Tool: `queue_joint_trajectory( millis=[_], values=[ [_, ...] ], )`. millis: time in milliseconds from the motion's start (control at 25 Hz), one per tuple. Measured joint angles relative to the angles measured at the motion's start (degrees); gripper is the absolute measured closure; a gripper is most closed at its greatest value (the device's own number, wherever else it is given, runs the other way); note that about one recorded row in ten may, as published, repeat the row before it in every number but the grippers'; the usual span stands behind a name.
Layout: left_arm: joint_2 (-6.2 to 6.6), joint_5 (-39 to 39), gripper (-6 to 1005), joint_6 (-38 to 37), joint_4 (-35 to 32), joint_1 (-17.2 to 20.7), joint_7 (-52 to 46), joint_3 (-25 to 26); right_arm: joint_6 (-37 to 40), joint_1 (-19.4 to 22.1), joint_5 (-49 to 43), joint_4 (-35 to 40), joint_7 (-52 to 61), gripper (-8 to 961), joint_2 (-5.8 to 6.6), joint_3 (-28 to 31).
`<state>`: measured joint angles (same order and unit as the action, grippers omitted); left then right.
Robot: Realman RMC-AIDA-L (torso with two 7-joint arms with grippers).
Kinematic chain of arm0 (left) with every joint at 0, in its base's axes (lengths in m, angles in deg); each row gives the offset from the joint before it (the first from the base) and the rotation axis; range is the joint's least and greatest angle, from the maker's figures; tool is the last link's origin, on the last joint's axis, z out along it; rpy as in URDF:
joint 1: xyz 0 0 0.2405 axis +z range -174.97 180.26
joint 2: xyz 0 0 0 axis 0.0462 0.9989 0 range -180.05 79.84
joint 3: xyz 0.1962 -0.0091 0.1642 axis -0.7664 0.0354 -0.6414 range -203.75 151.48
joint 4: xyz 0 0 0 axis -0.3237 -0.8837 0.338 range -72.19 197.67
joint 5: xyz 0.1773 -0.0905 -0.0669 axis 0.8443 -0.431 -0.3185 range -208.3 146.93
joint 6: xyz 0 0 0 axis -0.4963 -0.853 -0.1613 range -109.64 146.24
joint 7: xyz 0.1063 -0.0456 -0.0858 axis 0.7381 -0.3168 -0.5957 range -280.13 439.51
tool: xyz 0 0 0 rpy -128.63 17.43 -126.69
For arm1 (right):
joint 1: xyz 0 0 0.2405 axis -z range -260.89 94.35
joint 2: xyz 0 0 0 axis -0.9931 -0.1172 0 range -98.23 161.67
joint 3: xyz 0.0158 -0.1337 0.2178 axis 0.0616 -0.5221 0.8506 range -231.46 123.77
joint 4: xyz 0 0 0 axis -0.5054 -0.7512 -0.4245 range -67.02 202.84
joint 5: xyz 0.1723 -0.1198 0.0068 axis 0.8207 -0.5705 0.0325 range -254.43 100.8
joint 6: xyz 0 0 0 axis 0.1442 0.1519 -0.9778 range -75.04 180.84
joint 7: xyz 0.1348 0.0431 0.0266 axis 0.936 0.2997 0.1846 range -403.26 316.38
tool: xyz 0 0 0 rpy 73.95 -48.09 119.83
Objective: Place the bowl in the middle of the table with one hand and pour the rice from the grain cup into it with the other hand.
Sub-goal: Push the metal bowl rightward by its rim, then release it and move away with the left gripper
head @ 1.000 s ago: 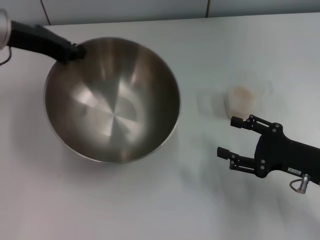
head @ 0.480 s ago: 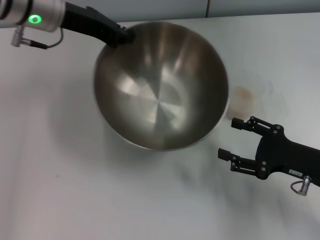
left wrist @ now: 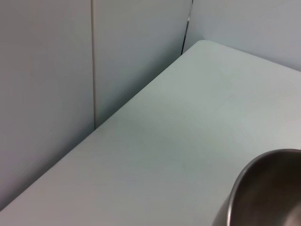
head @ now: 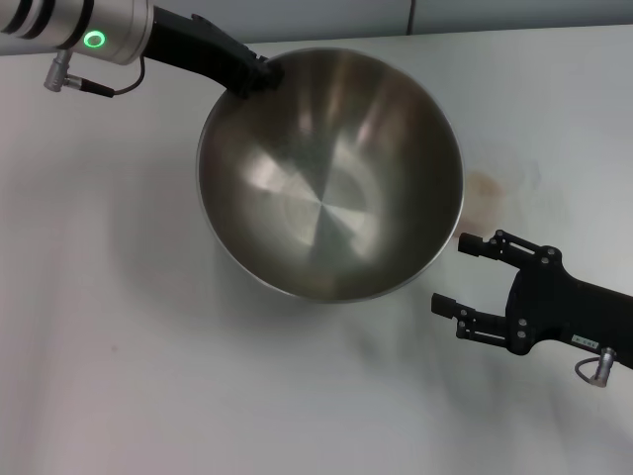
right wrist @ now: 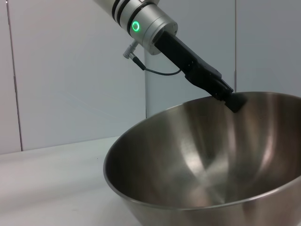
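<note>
Bowl [head: 331, 173]: rigid, slick steel, pinched at its far rim by the left claw [head: 259, 74]; right claw [head: 465, 272] waits open, empty.

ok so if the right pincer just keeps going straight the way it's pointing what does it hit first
Probably the bowl. The right pincer is open and points toward the robot's left, at the bowl's near side, with bare table between. The bowl seems lifted and tilted, so depth is unclear; the pincer might pass beneath it.
</note>
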<state>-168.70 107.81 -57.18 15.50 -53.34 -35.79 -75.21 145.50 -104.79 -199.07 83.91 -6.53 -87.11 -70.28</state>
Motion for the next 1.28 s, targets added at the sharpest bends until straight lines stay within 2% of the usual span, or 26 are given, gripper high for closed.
queue_joint_trajectory(
  millis=[200,600,1280],
  values=[
    [0.05,0.15,957,1.02,0.70,0.22,0.16,-0.04,0.01,-0.10,0.00,0.00,0.00,128,0.00,0.00],
    [0.30,0.66,957,7.09,6.23,0.51,1.62,-0.37,0.03,-0.15,0.00,0.00,0.00,129,0.00,0.00],
    [0.19,0.56,958,8.72,7.79,0.63,1.65,-1.55,0.13,0.07,0.00,0.00,0.00,128,0.03,0.00]
  ],
)
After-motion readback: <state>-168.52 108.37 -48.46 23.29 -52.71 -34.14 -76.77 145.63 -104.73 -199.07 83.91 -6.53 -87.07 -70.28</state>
